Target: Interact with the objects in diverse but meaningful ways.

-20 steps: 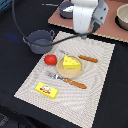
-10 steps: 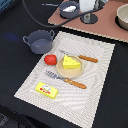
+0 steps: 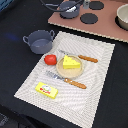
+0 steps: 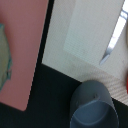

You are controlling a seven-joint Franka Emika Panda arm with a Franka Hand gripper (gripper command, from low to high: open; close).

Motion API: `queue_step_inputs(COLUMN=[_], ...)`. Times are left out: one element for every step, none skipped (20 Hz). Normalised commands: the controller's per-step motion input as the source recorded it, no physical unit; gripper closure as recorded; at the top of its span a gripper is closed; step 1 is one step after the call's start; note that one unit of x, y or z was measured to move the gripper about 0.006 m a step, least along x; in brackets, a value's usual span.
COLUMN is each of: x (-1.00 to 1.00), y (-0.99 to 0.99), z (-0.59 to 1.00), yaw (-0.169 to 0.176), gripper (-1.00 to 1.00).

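Exterior view looks down obliquely; wrist view overhead, sharing grey pot (image 3: 38,41) (image 4: 93,106).

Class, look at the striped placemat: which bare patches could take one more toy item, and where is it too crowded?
Free: the placemat strip on the exterior view's right, beyond the knife, and the corner between the yellow box and fork. Crowded: around the plate with cheese wedge, tomato and grey pot.
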Motion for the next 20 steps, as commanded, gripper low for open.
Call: queue_step_inputs(x=[-0.59, -0.57, -0.55, -0.49, -0.34, -0.25, -0.23, -0.21, -0.19, -0.19, -0.21, -0.28, -0.33, -0.31, -0.29, -0.21, -0.13, -0.03, 0.0, 0.0], y=[0.57, 0.57, 0.57, 0.58, 0.42, 0.27, 0.27, 0.21, 0.18, 0.11, 0.07, 0.06, 0.08, 0.09, 0.05, 0.0, 0.0, -0.06, -0.09, -0.07], z=[-0.2, -0.2, -0.2, -0.19, -0.19, -0.18, -0.15, -0.15, -0.16, -0.2, -0.26, -0.32, -0.35, -0.37, -0.39, -0.4, -0.38, -0.35, -0.35, -0.41], yaw=[0.109, 0.107, 0.105, 0.103, 0.085, 0.061, 0.044, 0.035, 0.033, 0.03, 0.02, 0.012, 0.011, 0.013, 0.009, 0.0, 0.0, 0.0, 0.0, 0.0], gripper=[-1.0, -1.0, -1.0, -1.0, -1.0, -1.0, -1.0, -1.0, -1.0, -1.0, -1.0, -1.0, -1.0, -1.0, -1.0, -1.0, -1.0, -1.0, -1.0, -1.0])
